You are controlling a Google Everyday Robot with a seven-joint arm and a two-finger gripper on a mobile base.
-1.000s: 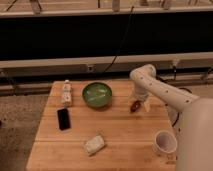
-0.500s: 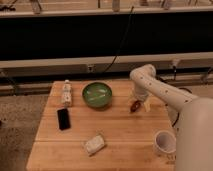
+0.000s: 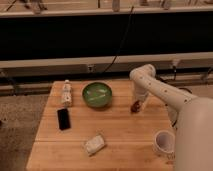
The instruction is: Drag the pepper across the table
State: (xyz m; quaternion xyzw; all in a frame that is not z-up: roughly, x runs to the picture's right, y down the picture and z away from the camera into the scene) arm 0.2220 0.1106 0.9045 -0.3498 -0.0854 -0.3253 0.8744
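The gripper (image 3: 138,104) is seen lowered to the table (image 3: 125,134) near its far right part, and the pepper (image 3: 134,106) is found directly under it, touching it or very nearly so. The gripper stands partly open and is still closing; whether the pepper is actually held cannot be told. The task is judged to be at its start: the pepper has been reached, but the drag across the table is not yet shown as done, and nearly the whole stroke is thought to be left. One pepper is counted. One green bowl (image 3: 97,94) is seen just to the left of the gripper, and one small bottle (image 3: 66,93) is set farther left, beyond the bowl. One black phone (image 3: 63,119) is laid well to the left and nearer the camera. One pale packet (image 3: 94,144) is placed to the front left, and one white cup (image 3: 163,142) to the front right of the gripper.
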